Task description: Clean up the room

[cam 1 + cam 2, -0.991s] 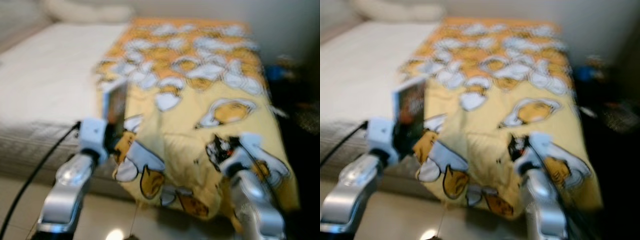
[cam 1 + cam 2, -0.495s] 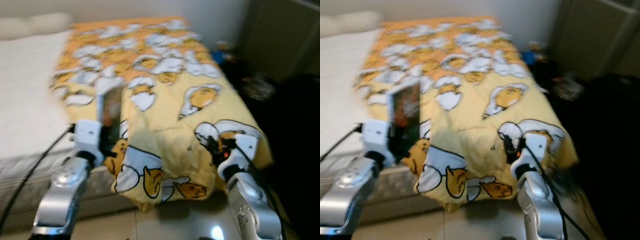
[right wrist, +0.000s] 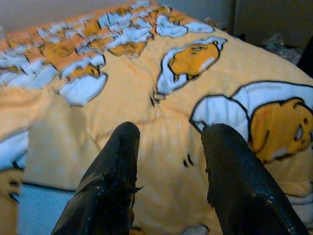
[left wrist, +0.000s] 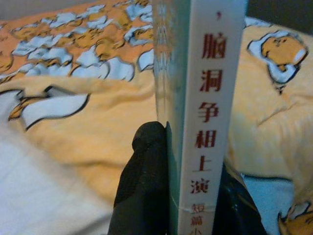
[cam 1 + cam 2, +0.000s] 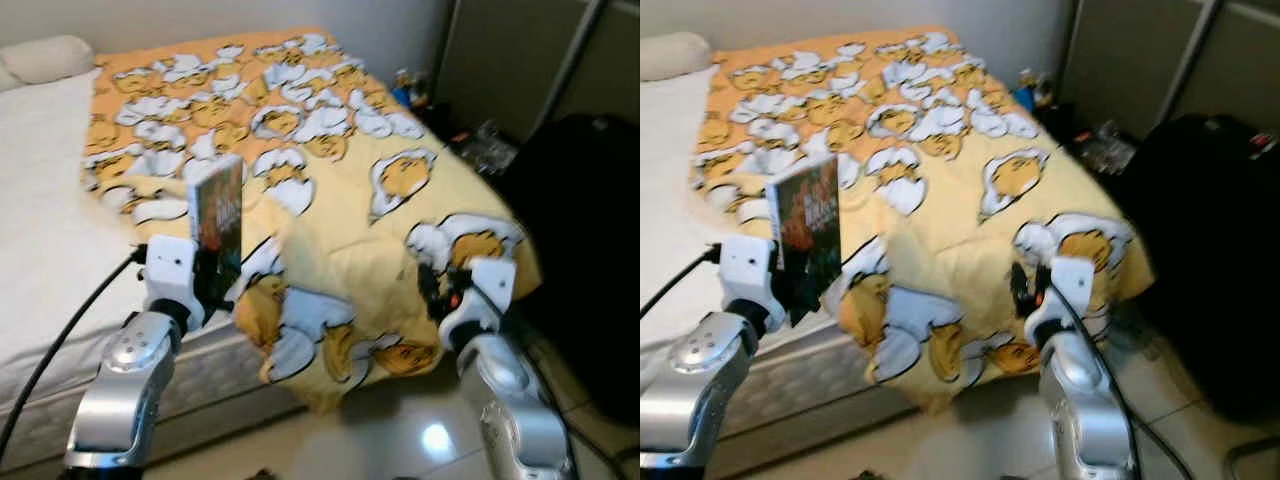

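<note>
Gripping a book (image 5: 222, 225) upright by its lower edge over the bed (image 5: 60, 240), the left pincer (image 4: 178, 196) could let it tip while walking; the right pincer (image 3: 168, 191) hangs open, empty.

book (image 4: 210, 98) top cropped, floor clutter (image 5: 480, 145) blurred

A yellow-orange cartoon-print blanket (image 5: 330, 190), patterned with white egg shapes and orange-yellow yolk figures outlined in black, covers a white mattress (image 5: 40, 230). Beside the blanket, the dark-covered book (image 5: 808, 235) shows a white spine with red characters and a teal edge. A cream pillow (image 5: 45, 57) and black fingers (image 3: 117, 191) complete the palette.
</note>
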Controlling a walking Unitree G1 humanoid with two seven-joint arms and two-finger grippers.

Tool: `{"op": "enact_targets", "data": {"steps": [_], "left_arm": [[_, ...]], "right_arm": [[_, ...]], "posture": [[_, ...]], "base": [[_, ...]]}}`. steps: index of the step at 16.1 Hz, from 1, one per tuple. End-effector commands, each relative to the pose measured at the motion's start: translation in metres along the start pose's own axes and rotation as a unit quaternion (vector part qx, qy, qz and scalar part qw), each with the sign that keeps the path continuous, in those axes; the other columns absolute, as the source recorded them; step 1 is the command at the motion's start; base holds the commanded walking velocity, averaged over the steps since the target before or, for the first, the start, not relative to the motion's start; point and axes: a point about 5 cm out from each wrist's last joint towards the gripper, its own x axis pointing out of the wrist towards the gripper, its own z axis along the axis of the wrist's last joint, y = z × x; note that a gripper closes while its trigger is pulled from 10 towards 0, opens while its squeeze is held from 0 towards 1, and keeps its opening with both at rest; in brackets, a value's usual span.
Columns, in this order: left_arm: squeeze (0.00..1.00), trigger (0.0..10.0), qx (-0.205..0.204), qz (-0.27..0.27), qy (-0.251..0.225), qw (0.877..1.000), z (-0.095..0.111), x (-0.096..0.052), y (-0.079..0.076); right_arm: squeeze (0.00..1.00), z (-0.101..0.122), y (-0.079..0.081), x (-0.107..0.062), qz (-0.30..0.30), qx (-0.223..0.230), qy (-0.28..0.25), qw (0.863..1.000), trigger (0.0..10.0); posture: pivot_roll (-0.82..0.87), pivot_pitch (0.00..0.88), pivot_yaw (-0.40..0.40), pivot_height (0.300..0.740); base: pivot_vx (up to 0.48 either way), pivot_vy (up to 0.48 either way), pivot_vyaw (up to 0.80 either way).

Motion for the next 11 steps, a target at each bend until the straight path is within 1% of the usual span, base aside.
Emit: {"op": "enact_targets", "data": {"steps": [1, 3, 6, 7, 8, 9, 11], "left_arm": [[0.00, 10.0, 0.008, 0.006, -0.020, 1.000, 0.0087, -0.0013, 0.0020], [0.00, 10.0, 0.010, 0.007, -0.019, 1.000, 0.0079, -0.0021, 0.0028], [0.00, 10.0, 0.011, 0.007, -0.018, 1.000, 0.0062, -0.0032, 0.0019], [0.00, 10.0, 0.011, 0.008, -0.017, 1.000, 0.0055, -0.0036, 0.0015], [0.00, 10.0, 0.010, 0.008, -0.016, 1.000, 0.0052, -0.0038, 0.0011], [0.00, 10.0, 0.010, 0.007, -0.016, 1.000, 0.0053, -0.0039, 0.0006], [0.00, 10.0, 0.012, 0.010, -0.017, 1.000, 0.0054, -0.0046, 0.0018]], "right_arm": [[0.00, -0.0017, 0.0005, 0.0009, -0.003, -0.009, 0.004, 1.000, 10.0], [0.00, -0.0018, 0.0033, 0.0020, 0.007, -0.020, 0.004, 1.000, 10.0], [0.00, -0.0013, 0.0030, 0.0042, 0.005, -0.046, -0.003, 0.999, 10.0], [0.00, -0.0011, 0.0029, 0.0045, 0.006, -0.047, -0.005, 0.999, 10.0], [0.00, 0.0005, 0.0035, 0.0053, 0.011, -0.041, -0.007, 0.999, 10.0], [0.00, 0.0012, 0.0032, 0.0061, 0.013, -0.025, -0.007, 1.000, 10.0], [0.00, 0.0013, 0.0019, 0.0071, 0.008, -0.011, -0.007, 1.000, 10.0]], "posture": [[-0.03, 0.000, 0.050, 0.740], [-0.02, 0.000, 0.045, 0.740], [-0.01, 0.000, 0.038, 0.740], [-0.01, 0.000, 0.038, 0.740], [-0.01, 0.000, 0.035, 0.740], [0.00, 0.000, 0.027, 0.740], [0.00, 0.000, 0.020, 0.740]], "base": [[0.000, 0.405, 0.00], [0.000, 0.407, 0.00], [0.000, 0.407, 0.00], [0.000, 0.409, 0.00], [0.000, 0.405, 0.00], [0.000, 0.405, 0.00], [0.000, 0.407, 0.00]]}}
